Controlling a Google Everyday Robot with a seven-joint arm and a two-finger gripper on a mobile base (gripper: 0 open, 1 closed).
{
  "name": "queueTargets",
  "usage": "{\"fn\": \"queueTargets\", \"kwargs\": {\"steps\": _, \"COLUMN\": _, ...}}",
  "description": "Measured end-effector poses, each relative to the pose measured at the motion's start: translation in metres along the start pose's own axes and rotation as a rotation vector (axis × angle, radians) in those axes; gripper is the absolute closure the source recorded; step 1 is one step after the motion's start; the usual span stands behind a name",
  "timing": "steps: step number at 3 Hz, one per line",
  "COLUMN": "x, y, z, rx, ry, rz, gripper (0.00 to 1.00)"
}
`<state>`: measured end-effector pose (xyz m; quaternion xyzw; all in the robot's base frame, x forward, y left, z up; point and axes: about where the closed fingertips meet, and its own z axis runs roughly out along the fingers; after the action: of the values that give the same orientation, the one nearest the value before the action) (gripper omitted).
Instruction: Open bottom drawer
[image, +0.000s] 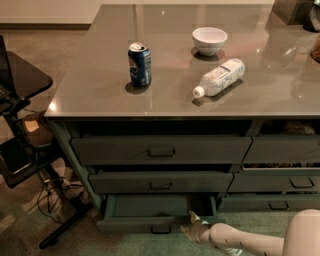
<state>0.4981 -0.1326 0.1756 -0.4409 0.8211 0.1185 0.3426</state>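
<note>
Grey tabletop (100, 85) fills the upper part of the view, and a stack of three dark grey-green drawers sits beneath its front edge. We take the bottom drawer (131, 225) as the reference for all positions.

1. The bottom drawer is the lowest front of the left stack, just above the green floor. It stands partly pulled out: its front sits forward of the two fronts above it, and we see its flat green inner tray from above. Its small dark pull (161, 229) sits at the centre of the front.
2. The gripper (193, 222) is at the right end of the bottom drawer's front, touching or just beside its top edge. The gripper is shut, but we cannot tell whether it has hold of anything. The pale arm (245, 242) runs from it to the right, low over the floor.
3. Directly above the bottom drawer are the middle drawer (125, 182) and the top drawer (115, 150).
4. On the tabletop, above the bottom drawer, a blue can (139, 64) stands upright. A clear plastic bottle (219, 78) lies on its side above the drawer's right end, cap toward the can. A white bowl (209, 40) stands behind the bottle.
5. Right of the bottom drawer is the low drawer of the neighbouring stack (270, 202).
6. Left of the bottom drawer stand a black stand (25, 80) and loose cables (50, 197) on the floor.
</note>
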Motion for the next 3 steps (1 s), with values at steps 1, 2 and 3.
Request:
{"fn": "queueTargets", "kwargs": {"steps": 1, "x": -0.001, "y": -0.001, "z": -0.003, "rx": 0.000, "ry": 0.000, "rz": 0.000, "gripper": 1.00}}
{"fn": "queueTargets", "kwargs": {"steps": 2, "x": 0.010, "y": 0.014, "z": -0.008, "rx": 0.029, "ry": -0.011, "rz": 0.025, "gripper": 1.00}}
{"fn": "queueTargets", "kwargs": {"steps": 3, "x": 0.005, "y": 0.013, "z": -0.013, "rx": 0.029, "ry": -0.011, "rz": 0.025, "gripper": 1.00}}
